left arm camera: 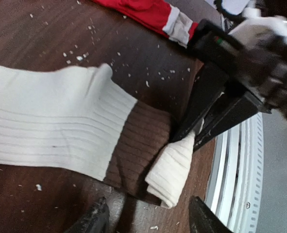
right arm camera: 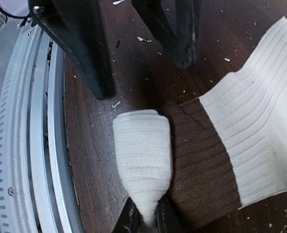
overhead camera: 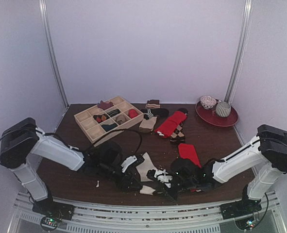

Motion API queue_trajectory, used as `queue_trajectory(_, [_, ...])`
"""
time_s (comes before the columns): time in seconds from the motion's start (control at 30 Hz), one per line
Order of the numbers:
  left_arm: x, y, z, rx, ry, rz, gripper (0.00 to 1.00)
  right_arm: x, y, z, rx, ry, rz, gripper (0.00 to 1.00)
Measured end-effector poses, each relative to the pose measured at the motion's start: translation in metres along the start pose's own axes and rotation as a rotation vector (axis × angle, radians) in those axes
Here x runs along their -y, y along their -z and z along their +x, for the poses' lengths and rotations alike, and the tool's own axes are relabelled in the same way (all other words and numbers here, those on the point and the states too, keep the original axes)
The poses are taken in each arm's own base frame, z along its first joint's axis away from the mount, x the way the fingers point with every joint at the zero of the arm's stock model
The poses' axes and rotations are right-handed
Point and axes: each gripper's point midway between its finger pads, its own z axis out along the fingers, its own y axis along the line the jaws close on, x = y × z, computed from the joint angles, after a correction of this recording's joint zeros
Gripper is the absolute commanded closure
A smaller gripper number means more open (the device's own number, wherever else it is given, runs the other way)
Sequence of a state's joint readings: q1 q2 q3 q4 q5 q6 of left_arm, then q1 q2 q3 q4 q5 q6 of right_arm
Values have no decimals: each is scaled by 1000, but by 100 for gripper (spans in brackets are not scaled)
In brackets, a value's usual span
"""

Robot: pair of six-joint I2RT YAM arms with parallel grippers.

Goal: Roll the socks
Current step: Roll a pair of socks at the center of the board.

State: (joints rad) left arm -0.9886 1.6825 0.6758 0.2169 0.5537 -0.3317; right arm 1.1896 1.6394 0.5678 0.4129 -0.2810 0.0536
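The cream sock [overhead camera: 145,170] lies flat near the table's front edge, its ribbed body [left arm camera: 46,121] behind its brown band [left arm camera: 138,145]. Its end is folded over into a small cream roll [right arm camera: 144,155]. My right gripper [right arm camera: 147,222] is shut on the tip of that roll [left arm camera: 175,167]; it also shows in the top view [overhead camera: 170,187]. My left gripper [left arm camera: 148,221] is open and empty, its jaws straddling the space just short of the roll, and shows in the top view [overhead camera: 128,179]. The red sock with a white-striped end [left arm camera: 153,14] lies just beyond [overhead camera: 188,153].
A wooden compartment box [overhead camera: 109,119] stands at the back left. A red plate [overhead camera: 228,120] with rolled balls is at the back right. A plain red sock [overhead camera: 171,124] and a black-and-white striped sock [overhead camera: 155,114] lie mid-back. The metal rail [left arm camera: 240,160] runs along the table's front edge.
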Motion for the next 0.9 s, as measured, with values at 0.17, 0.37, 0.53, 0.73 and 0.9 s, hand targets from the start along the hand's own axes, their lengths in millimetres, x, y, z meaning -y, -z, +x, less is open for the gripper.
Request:
queue_trajectory(0.17, [2,21,-21,124,-170,-72,43,15,-4,-2,-32,-230,-152,97])
queue_trajectory(0.37, [20,25,-20,195,-360,-42,40,18,-12,-7,-87,-403,-322,96])
queue_trajectory(0.53, [16,6,-14,161,-436,-30,43,19,-12,-6,-120,-476,-386,96])
queue_trajectory(0.73, [8,-15,-6,102,-473,-12,47,20,-12,-6,-133,-524,-440,96])
queue_trajectory(0.9, [6,-22,4,59,-475,-6,55,20,-10,-3,-151,-549,-468,96])
